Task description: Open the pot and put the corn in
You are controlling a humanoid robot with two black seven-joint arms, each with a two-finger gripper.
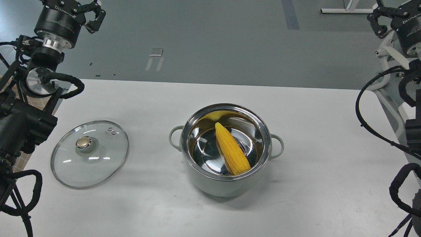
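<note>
Bare white table (312, 204) fills the near edge, and everything on it sits well apart from both arms. At ten o'clock the left gripper (93, 14) hangs high over the floor beyond the table, its fingers spread and holding nothing. Below it, at about eight o'clock, the glass lid (89, 154) lies flat on the table, knob up, clear of the pot (227, 184) to its right.

Centre frame, the pot stands open and upright, steel rim gleaming. Inside it the corn (232, 149) leans diagonally, its narrow tip toward twelve o'clock and its broad end against the wall at about five o'clock; it touches the floor and side of the pot and does not stick out over the rim. By that lie, the task looks done.

At two o'clock the right gripper (381, 19) is raised off the table's far corner; only part of it shows, but its fingers are apart.

What risk remains is slight: the lid lies close to the table's left edge, under the left arm and its loose cables, so a low sweep home could snag it or push it off. A stray nudge on a pot handle could shift the pot.
</note>
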